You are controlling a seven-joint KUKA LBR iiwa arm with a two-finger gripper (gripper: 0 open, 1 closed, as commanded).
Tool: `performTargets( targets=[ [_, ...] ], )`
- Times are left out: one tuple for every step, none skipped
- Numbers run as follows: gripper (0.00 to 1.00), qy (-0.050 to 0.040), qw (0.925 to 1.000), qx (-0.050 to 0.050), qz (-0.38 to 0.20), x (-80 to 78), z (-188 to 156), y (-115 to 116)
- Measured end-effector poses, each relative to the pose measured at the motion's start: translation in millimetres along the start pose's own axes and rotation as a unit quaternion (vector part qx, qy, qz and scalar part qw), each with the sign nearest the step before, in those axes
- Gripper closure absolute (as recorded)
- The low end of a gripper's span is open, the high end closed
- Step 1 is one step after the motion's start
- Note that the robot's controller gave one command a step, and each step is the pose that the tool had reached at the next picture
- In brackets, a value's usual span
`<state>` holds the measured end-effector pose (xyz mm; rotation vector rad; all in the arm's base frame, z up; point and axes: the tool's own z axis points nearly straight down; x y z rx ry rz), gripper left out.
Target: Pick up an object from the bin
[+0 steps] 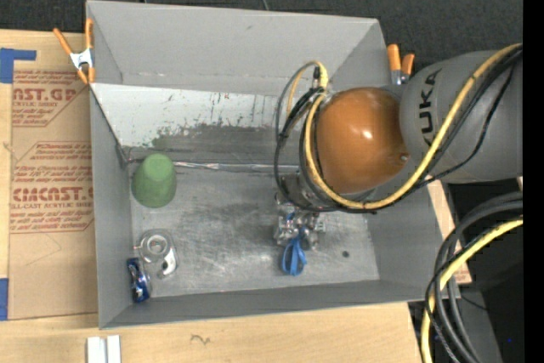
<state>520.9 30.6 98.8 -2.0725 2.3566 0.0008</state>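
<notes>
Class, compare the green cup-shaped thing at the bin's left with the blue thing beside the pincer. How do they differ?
Colour: the green cup is pale green, the blue thing bright blue. Size: the green cup is bulkier than the slim blue thing. Place: the green cup sits alone at the left; the blue thing lies right at the pincer. Both are inside the grey bin.

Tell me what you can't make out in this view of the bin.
1. Bin floor under the orange wrist cover: hidden by the arm.
2. Gripper and the small blue thing at its tip: too small to tell whether it is held.
3. Silvery thing and dark blue thing in the lower-left corner: too small to identify.
</notes>
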Motion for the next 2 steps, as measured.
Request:
performTargets(
  targets=[
    [1.00,-0.0002,1.0000,0.001,0.001,-2.0,-50.1,-0.8],
    [1.00,0.0000,1.0000,-0.001,0.001,-3.8,-58.2,-0.9]
  ],
)
